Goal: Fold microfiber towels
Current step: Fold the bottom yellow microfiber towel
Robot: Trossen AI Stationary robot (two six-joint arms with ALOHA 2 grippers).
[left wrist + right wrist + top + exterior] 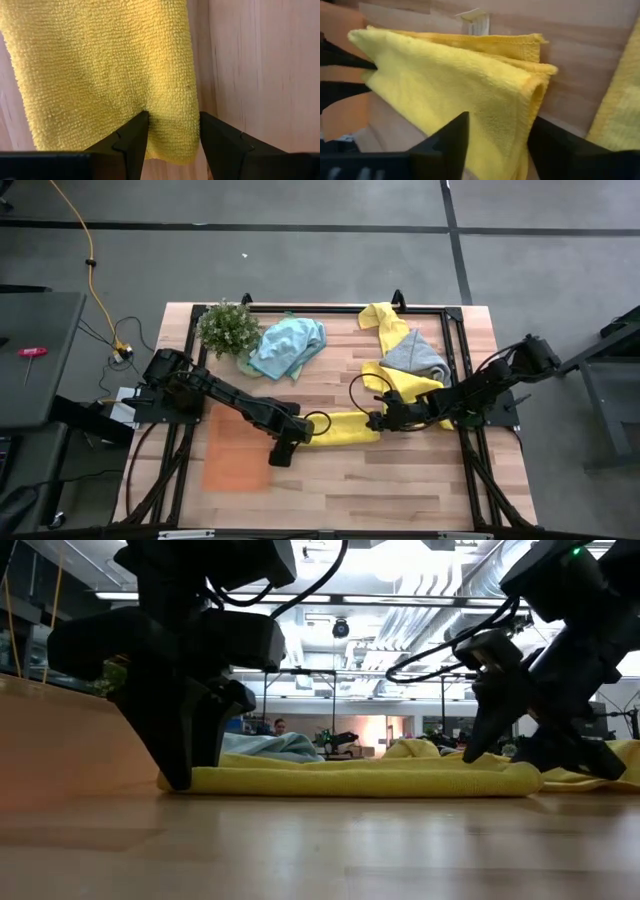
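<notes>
A yellow microfiber towel [340, 429], folded into a long strip, lies flat on the wooden table [400, 480] near its middle. My left gripper [283, 448] is at the strip's left end and my right gripper [384, 420] at its right end, each still part open around it. A second yellow towel [384, 377] lies crumpled behind the right gripper, with a grey towel [413, 352] resting on it. A light blue towel [287, 346] lies bunched at the far side. My left gripper has the strip's left end [172, 131] between its two fingers, coming from above and pointing steeply down. The cloth creases in beside one finger [135, 137]. That end rests on the table [190, 780]. My right gripper has the strip's right end [495, 117] between its two fingers [447, 142], several folded layers at a fold. It comes slanting down from the table's right side. The end stays low on the table [515, 778].
A small green plant [228, 328] stands at the far left, next to the blue towel. A flat orange tray [236, 456] lies on the table just left of my left gripper. Bare wood stretches along the near edge.
</notes>
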